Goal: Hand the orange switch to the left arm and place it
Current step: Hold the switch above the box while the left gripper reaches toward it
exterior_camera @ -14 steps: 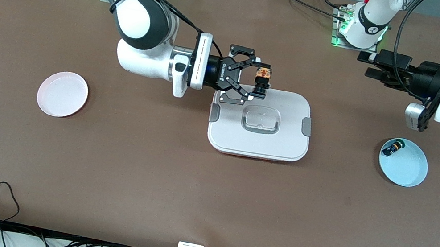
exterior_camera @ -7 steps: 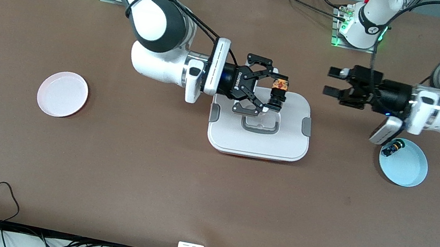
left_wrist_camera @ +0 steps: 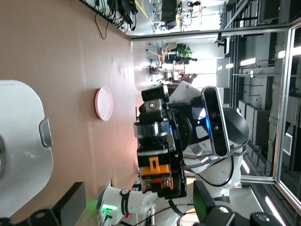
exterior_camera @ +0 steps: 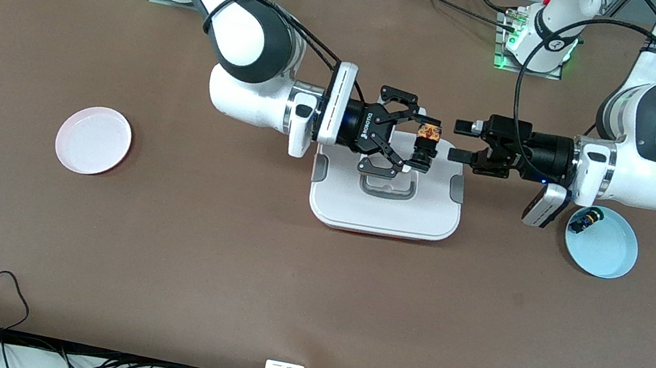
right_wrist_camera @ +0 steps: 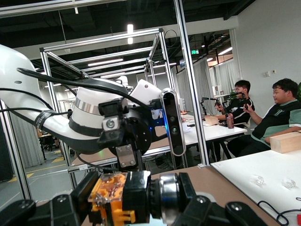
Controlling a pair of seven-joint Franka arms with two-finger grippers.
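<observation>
Mid-frame, above the large white rounded plastic box point(exterior_camera: 388, 184): tiny black cylindrical orange-capped switch point(exterior_camera: 424, 142) pinched in right gripper point(exterior_camera: 420, 149) jaws. Facing it, left gripper point(exterior_camera: 458, 141), jaws wide, empty. Best closed squarely on the switch body, kept high off the lid.

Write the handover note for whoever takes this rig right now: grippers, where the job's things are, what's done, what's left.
Right gripper: shut on the orange switch, held in the air over the box, at its edge toward the robots' bases.
Left gripper: open, level with the switch and facing it across a small gap, over the box's corner toward the left arm's end.
Blue plate: toward the left arm's end, holding a small black switch with a yellow-green cap.
Pink plate: toward the right arm's end.
Done: switch lifted and presented.
Left: left gripper closes on it, right releases, then likely on to a plate.
</observation>
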